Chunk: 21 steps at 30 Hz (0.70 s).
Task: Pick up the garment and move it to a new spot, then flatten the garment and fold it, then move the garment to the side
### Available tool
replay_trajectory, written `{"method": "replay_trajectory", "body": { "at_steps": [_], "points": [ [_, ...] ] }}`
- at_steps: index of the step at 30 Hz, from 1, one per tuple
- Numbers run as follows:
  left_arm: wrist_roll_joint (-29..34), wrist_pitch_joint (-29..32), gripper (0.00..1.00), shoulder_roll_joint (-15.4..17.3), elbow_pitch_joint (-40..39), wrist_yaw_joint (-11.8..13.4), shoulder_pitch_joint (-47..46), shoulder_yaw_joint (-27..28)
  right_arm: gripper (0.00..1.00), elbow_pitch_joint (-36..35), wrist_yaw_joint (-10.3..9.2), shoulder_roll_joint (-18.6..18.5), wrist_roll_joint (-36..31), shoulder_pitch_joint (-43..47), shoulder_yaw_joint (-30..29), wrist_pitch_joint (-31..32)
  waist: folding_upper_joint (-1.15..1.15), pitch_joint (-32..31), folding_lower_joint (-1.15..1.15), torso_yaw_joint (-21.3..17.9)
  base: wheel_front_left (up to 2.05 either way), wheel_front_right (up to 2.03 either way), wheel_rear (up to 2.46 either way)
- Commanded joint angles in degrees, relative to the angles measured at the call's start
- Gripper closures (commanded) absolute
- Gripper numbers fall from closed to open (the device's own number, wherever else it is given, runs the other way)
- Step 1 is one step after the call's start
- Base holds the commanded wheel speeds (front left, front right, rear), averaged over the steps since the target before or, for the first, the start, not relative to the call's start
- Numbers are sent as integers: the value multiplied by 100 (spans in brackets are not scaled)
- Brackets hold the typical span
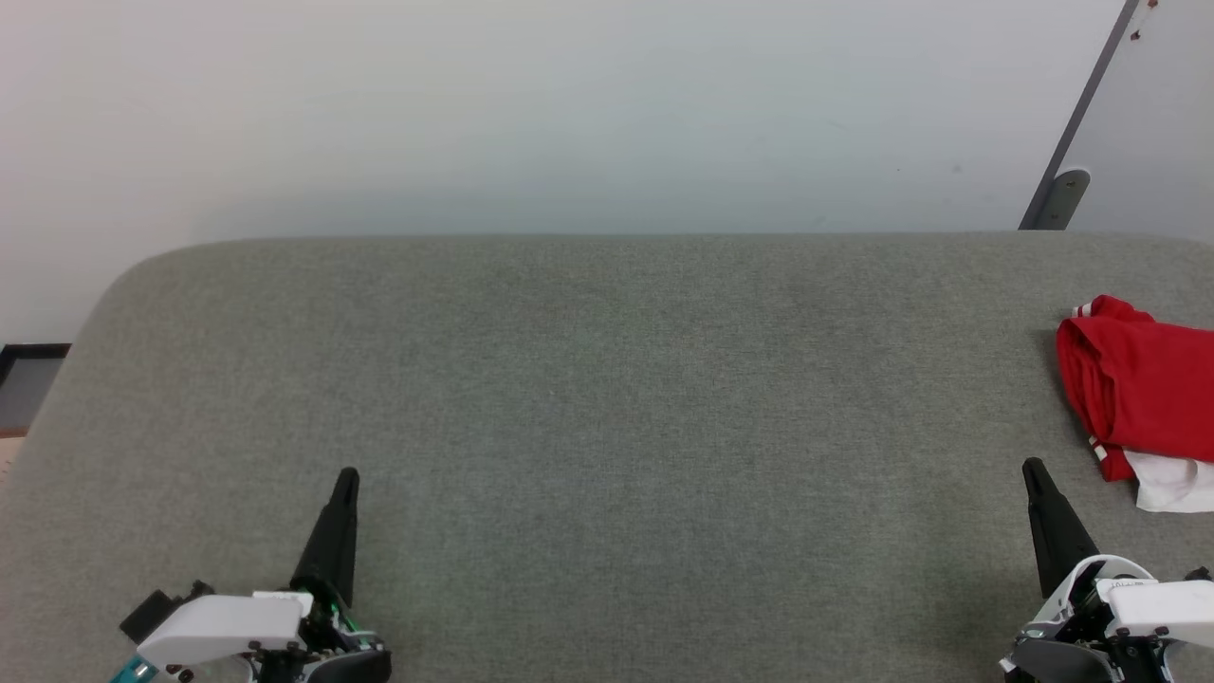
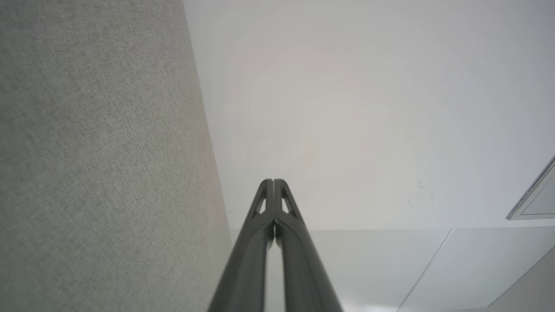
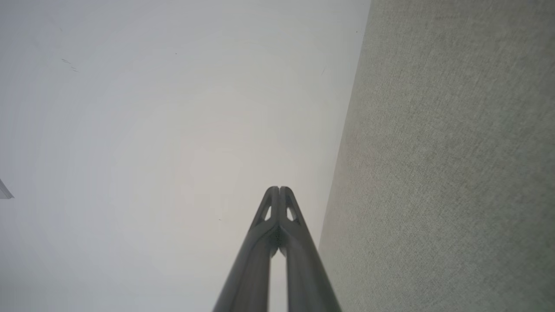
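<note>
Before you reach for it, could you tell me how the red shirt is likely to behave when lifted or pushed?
The shirt lies in soft bunched folds, so it will probably sag and unfold when lifted. It looks like thin cloth, likely light. On the gray fabric tabletop, a push would probably wrinkle it rather than slide it.

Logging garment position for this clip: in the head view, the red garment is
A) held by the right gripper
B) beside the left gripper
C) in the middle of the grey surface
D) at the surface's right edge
D: the garment lies bundled at the right edge of the grey surface, apart from the right gripper.
</note>
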Motion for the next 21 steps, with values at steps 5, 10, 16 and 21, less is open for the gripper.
{"method": "replay_trajectory", "body": {
  "at_steps": [5,10,16,21],
  "points": [
    [-17,9,100,1,-9,-31,-48,11,100,-17,-6,20,19,-13,0,10,0,0,0,0,0,0,0],
    [-17,8,100,1,-9,-31,-48,11,100,-17,-6,20,19,-13,1,10,0,0,0,0,0,0,0],
    [-17,8,100,1,-9,-31,-48,10,100,-17,-6,20,19,-13,1,10,0,0,0,0,0,0,0],
    [-17,8,100,1,-9,-31,-48,10,100,-17,-6,20,18,-13,1,10,0,0,0,0,0,0,0]
  ]
}}
